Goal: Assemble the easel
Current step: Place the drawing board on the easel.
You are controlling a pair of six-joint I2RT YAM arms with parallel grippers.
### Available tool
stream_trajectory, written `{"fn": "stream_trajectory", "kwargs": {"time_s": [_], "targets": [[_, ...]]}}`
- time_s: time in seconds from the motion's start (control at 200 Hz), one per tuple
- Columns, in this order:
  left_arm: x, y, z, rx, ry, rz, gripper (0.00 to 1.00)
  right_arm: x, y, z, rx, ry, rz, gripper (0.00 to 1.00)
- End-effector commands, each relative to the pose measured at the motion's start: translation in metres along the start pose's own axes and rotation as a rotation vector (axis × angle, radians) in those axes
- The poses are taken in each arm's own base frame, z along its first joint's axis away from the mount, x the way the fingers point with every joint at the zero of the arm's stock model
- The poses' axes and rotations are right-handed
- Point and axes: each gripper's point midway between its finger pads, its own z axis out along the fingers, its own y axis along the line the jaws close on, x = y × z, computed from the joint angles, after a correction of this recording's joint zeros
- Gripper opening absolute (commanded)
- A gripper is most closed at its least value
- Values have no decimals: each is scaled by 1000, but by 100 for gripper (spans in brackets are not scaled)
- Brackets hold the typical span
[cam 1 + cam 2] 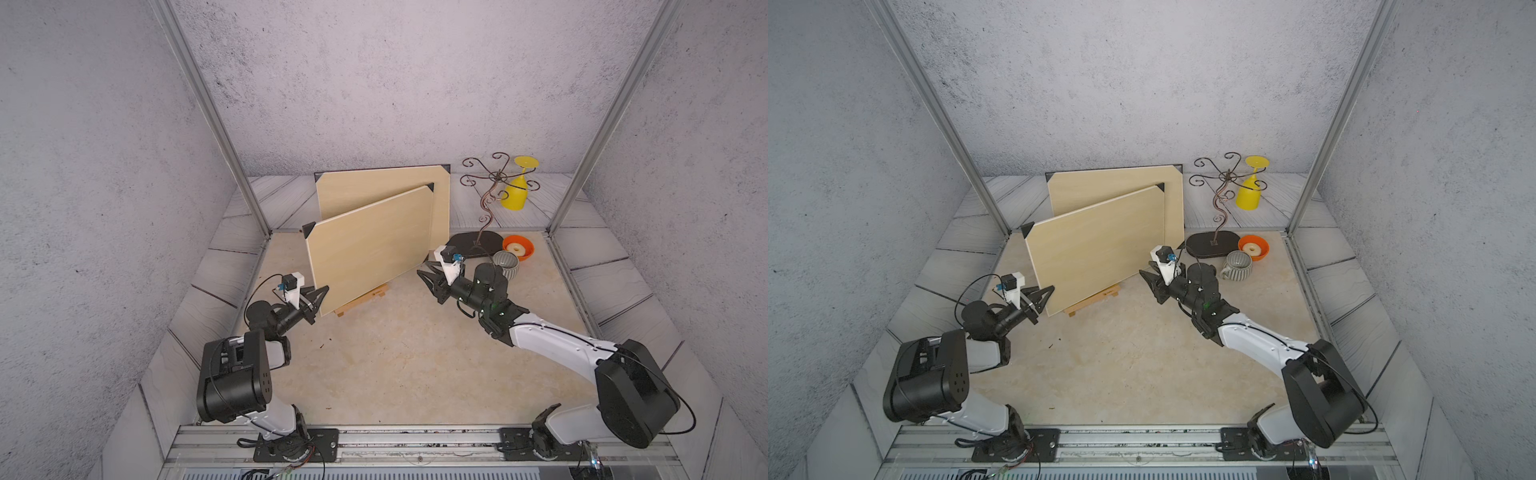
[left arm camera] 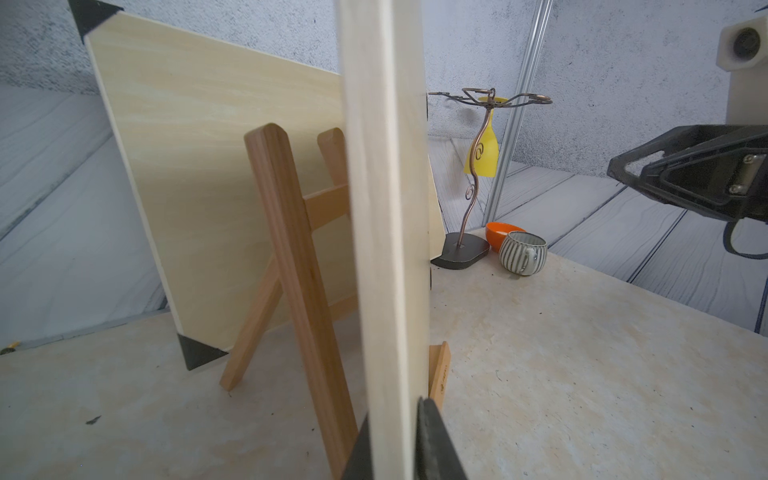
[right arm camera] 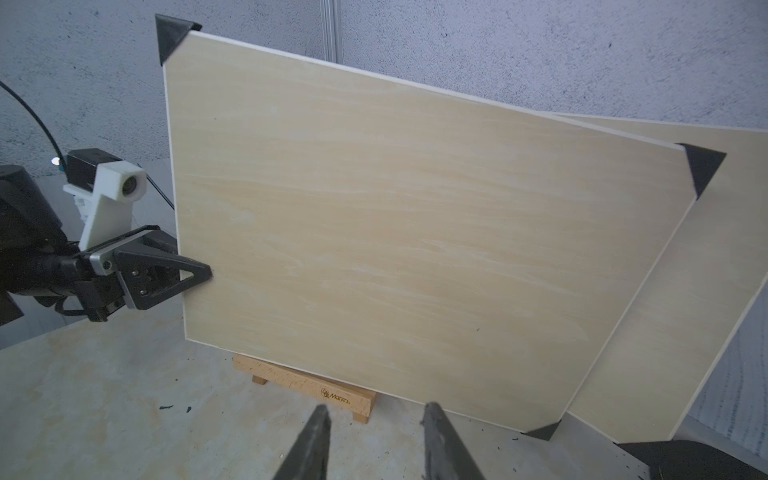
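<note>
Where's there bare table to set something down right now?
The broad stretch of table in front of the easel, down to the near rail, is bare. Crowded: the far right corner, where rack base, orange bowl and striped mug cluster.

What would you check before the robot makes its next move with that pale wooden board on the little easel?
1. Left pincer shut on the side edge of the pale rectangular wooden board: ok.
2. Right pincer open and clear of that board: ok.
3. Small wooden easel standing with its legs spread: ok.
4. Board's bottom edge fully seated on the easel's ledge: cannot tell.
5. Gap between it and the second wooden board leaning behind: cannot tell.
6. Striped grey ceramic mug clear of the right arm: ok.
</note>
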Motion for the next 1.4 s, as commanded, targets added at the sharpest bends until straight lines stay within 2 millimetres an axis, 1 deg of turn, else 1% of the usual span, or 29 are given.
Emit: {"fn": "stream_trajectory", "kwargs": {"time_s": [0.0, 0.055, 0.115, 0.19, 0.225, 0.32, 0.405, 0.485, 0.585, 0.655, 0.756, 0.811, 0.901, 1.091, 1.146, 1.176, 1.221, 1.251, 1.306, 1.396], "targets": [[-13, 37, -17, -226, -44, 130, 0, -6, -2, -5, 19, -11, -1, 39], [-12, 38, -19, -238, -32, 142, 0, -5, -3, -6, 25, -10, -2, 39], [-11, 39, -19, -248, -26, 150, 4, -5, -4, -6, 29, -7, -7, 40], [-9, 39, -21, -259, -16, 157, 4, -5, -5, -7, 39, -7, -9, 40], [-9, 39, -21, -261, -15, 160, 7, -6, -6, -8, 44, -9, -11, 41], [-8, 42, -23, -283, -14, 157, 19, -5, -8, -8, 57, -8, -15, 42], [-10, 44, -23, -287, -19, 147, 22, -5, -10, -8, 68, -8, -18, 42], [-13, 48, -25, -312, -26, 122, 27, -6, -11, -9, 76, -9, -17, 42], [-10, 50, -28, -340, -12, 135, 30, -5, -13, -10, 89, -9, -20, 42], [-8, 54, -31, -367, -9, 139, 35, -5, -14, -10, 93, -10, -22, 43], [-8, 53, -32, -369, -10, 139, 39, -5, -15, -11, 102, -13, -23, 43], [-10, 57, -34, -395, -14, 127, 44, -7, -15, -11, 104, -16, -26, 43], [-10, 58, -34, -396, -7, 122, 54, -7, -16, -13, 108, -17, -29, 43], [-12, 60, -39, -429, -8, 114, 62, -8, -17, -16, 121, -20, -32, 45], [-12, 56, -39, -422, -11, 116, 67, -9, -17, -16, 123, -21, -33, 45], [-15, 54, -39, -414, -16, 115, 71, -10, -17, -15, 123, -22, -33, 45], [-17, 51, -37, -394, -10, 105, 83, -10, -18, -15, 125, -24, -30, 46], [-17, 49, -35, -378, -2, 101, 88, -11, -17, -15, 120, -25, -29, 47], [-22, 49, -35, -374, -6, 100, 93, -13, -16, -14, 112, -24, -26, 48], [-36, 45, -36, -374, -43, 103, 95, -15, -15, -16, 108, -22, -8, 50]]}}
